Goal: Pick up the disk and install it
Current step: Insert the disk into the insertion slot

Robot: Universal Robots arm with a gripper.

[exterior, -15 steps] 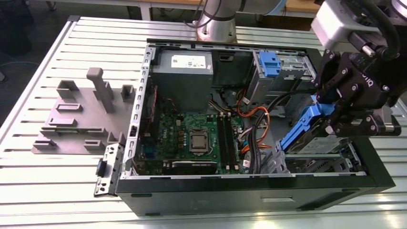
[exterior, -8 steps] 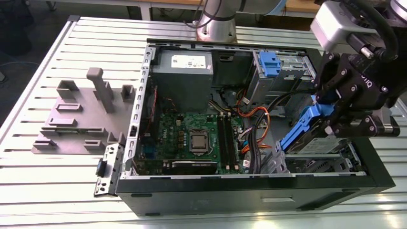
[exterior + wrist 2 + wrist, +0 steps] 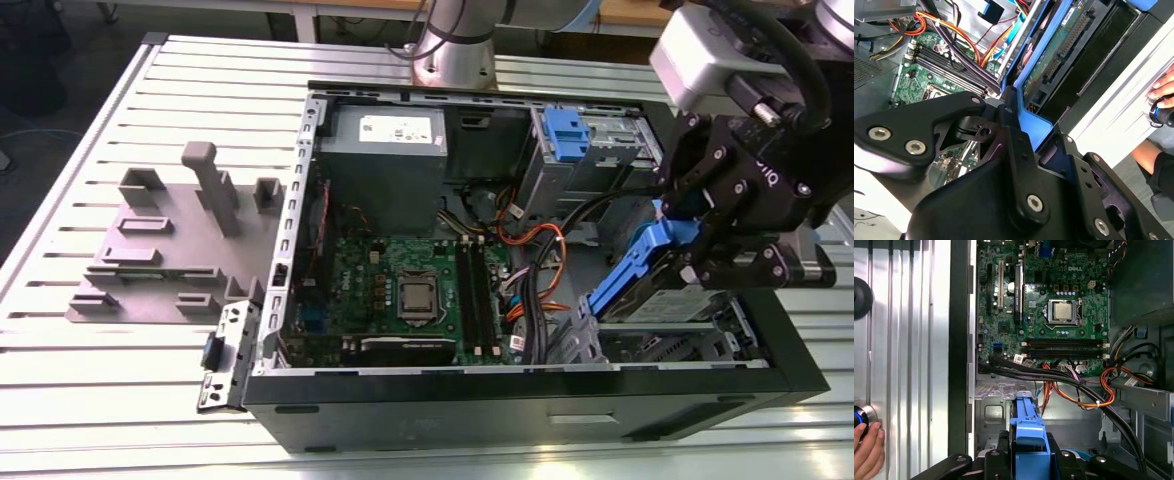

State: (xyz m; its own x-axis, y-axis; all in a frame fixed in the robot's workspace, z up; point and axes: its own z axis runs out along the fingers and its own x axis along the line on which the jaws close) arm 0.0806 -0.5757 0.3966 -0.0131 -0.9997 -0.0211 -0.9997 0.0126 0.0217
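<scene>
The disk [image 3: 638, 268], a silver drive in a bright blue carrier, hangs tilted over the right end of the open computer case [image 3: 534, 385] in the exterior view. My gripper [image 3: 694, 250] is shut on it, black fingers on either side of the carrier. In the first wrist view the blue carrier [image 3: 1026, 440] sits clamped between the black fingers [image 3: 996, 455]. The second wrist view has the carrier's blue edge [image 3: 1029, 125] and the disk's green circuit side [image 3: 1054, 55] just past my gripper [image 3: 1016, 132]. A metal bay [image 3: 667, 345] lies below the disk.
Inside the case are a green motherboard [image 3: 400, 290], a grey metal box [image 3: 387, 150], orange and black cables [image 3: 534, 260], and a silver cage with a blue latch [image 3: 567, 135]. A grey fixture [image 3: 174, 240] stands on the slatted table. A person's hand [image 3: 869, 452] rests beside the case.
</scene>
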